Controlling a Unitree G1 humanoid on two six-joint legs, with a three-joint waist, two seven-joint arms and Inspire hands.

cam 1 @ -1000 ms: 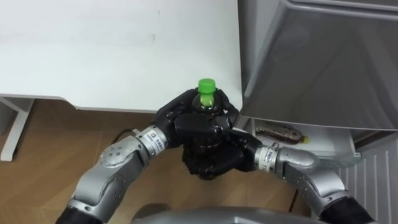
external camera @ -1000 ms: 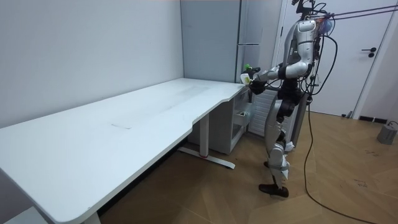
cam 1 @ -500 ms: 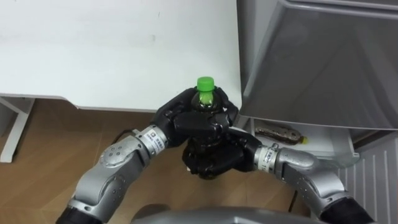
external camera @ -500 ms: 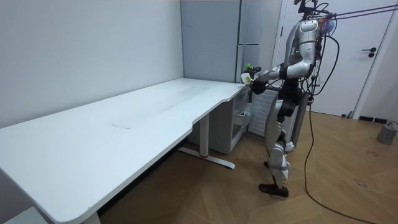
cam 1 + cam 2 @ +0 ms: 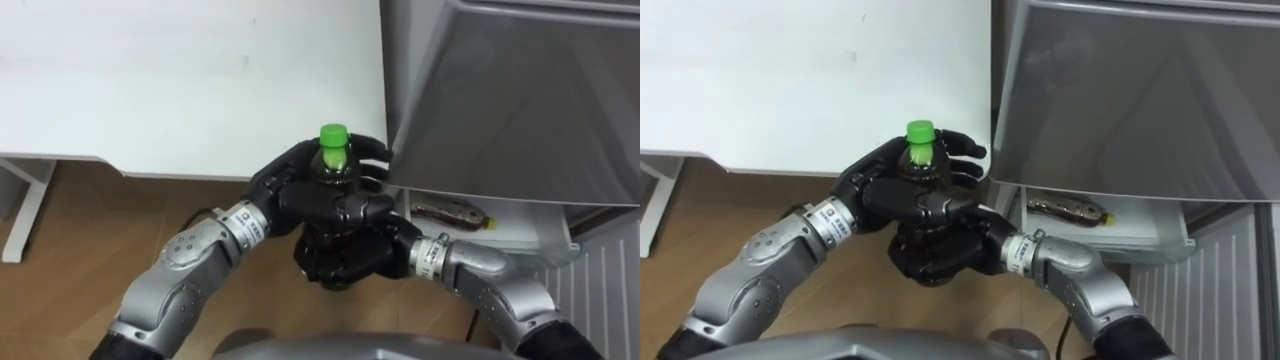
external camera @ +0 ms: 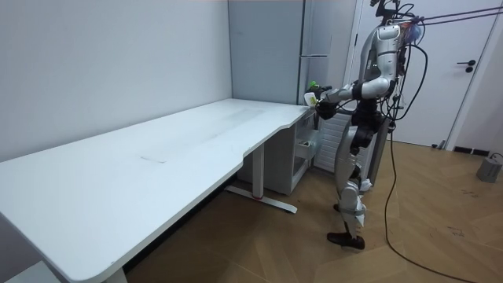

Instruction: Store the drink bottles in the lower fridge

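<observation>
The grey fridge (image 5: 500, 100) at the frame's right has its lower compartment (image 5: 530, 232) open, so a firm right-handed carry rightward and down, clear of the dark bottle (image 5: 450, 212) lying inside, looks wisest. At centre, the left hand (image 5: 287, 185) is opening to let go while the right hand (image 5: 350, 255) curls round the upright green-capped bottle (image 5: 333, 152), its cap poking above the fingers.
</observation>
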